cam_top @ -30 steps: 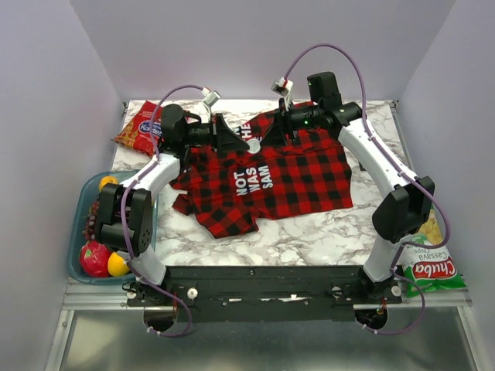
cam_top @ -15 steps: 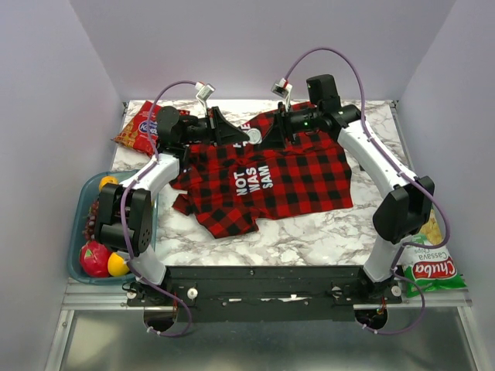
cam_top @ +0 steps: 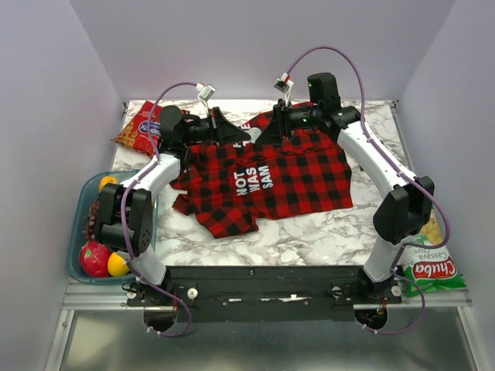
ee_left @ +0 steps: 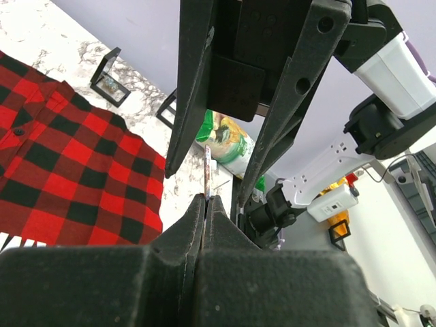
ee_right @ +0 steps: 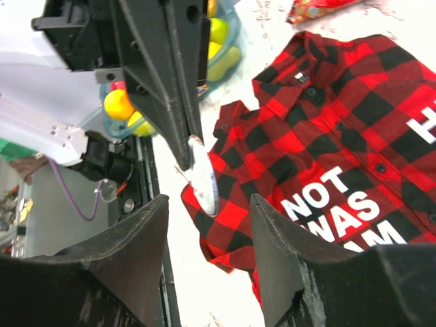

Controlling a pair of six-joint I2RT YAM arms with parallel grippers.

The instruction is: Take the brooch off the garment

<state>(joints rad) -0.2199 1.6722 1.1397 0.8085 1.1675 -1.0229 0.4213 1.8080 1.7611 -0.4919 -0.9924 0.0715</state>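
Both arms are built from glossy white tube links [cam_top: 158, 176] joined by chunky matte black joint housings [cam_top: 402, 212]. A thin purple cable [cam_top: 325, 49] loops over each arm, ending in a small white plug [cam_top: 206, 91]. A tiny green light [cam_top: 307, 120] glows near one wrist. Matte black wedge-shaped fingers [ee_right: 129, 266] end each wrist, and the black metal base rail [cam_top: 263, 278] carries small silver screws [cam_top: 191, 293]

A white-and-grey marble tabletop [cam_top: 309, 232] took up the middle of the scene. A red snack packet [cam_top: 135, 133] lay at its far left corner. A blue tub [cam_top: 76, 216] sat at its left edge, holding a red fruit [cam_top: 93, 259], a yellow fruit [cam_top: 118, 265] and another yellow piece [cam_top: 108, 182]. A green Chuba chips bag [cam_top: 424, 269] lay at its near right corner.
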